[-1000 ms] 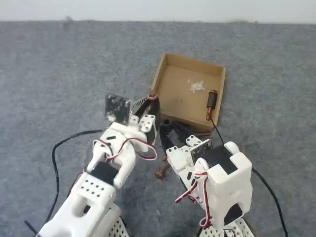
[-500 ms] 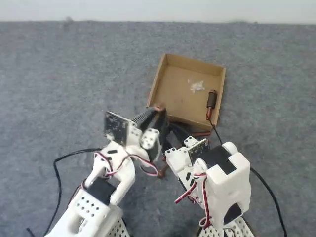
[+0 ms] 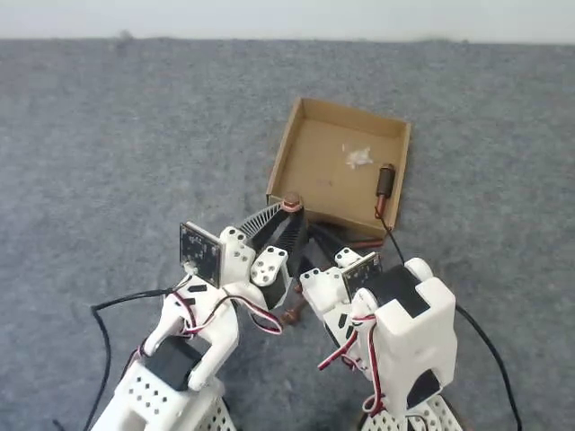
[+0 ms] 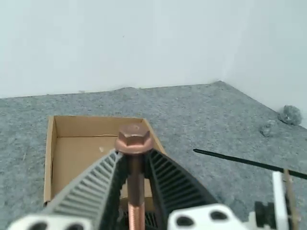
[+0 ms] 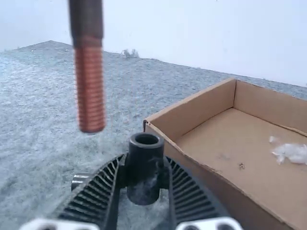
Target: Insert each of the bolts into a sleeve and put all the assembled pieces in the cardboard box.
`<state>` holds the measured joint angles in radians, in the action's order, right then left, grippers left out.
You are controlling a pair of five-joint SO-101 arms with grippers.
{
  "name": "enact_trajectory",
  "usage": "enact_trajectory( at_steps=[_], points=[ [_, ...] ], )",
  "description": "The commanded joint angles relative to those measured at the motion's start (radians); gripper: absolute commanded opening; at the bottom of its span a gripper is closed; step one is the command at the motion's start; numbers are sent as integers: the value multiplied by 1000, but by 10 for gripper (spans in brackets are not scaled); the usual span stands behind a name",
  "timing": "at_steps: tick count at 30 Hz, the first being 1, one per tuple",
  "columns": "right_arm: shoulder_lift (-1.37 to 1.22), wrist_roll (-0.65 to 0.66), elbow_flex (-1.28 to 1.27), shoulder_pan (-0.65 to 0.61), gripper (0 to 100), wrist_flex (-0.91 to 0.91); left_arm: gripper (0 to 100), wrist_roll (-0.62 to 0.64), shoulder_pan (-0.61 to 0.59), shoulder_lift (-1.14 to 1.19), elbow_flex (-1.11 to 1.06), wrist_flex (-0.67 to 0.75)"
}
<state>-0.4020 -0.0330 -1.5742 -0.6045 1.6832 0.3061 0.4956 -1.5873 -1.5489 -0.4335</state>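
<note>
Standing side by side on the near side of the cardboard box [image 3: 285, 153], two arms bend forward so that their claws meet just outside its near wall. Between the two arms, farther from the box than the claws, one loose bolt [image 3: 290, 313] lies on the grey carpet [image 3: 108, 135].

The left gripper [image 4: 134, 155] is clamped on a copper bolt [image 4: 134, 140], held upright with its hex head above the ribbed fingers and its threaded shank pointing down. The right gripper [image 5: 145, 165] is closed around one dark sleeve [image 5: 144, 146], also upright, with its open mouth facing up. The bolt's threaded tip hangs above that mouth and a little off to one side, apart from it, with the box's near corner just behind.

Inside the box, against the wall farthest from the left arm, lies one assembled piece [image 3: 385, 182]: a dark sleeve with copper showing at its ends. One small white scrap [image 3: 358, 157] sits on the box floor near the far wall.

Counted: two arms, one box, one held bolt, one loose bolt, one held sleeve, one assembled piece.
</note>
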Motion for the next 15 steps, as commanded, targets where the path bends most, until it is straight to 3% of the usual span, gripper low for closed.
enact_trajectory(
  at_steps=[1, 15],
  points=[
    [16, -3, -14, -7, 6, -2, 11, 5, -5, -29, -25, 32],
    [16, -3, -14, -7, 6, -2, 11, -32, -63, -28, -38, 126]
  ],
)
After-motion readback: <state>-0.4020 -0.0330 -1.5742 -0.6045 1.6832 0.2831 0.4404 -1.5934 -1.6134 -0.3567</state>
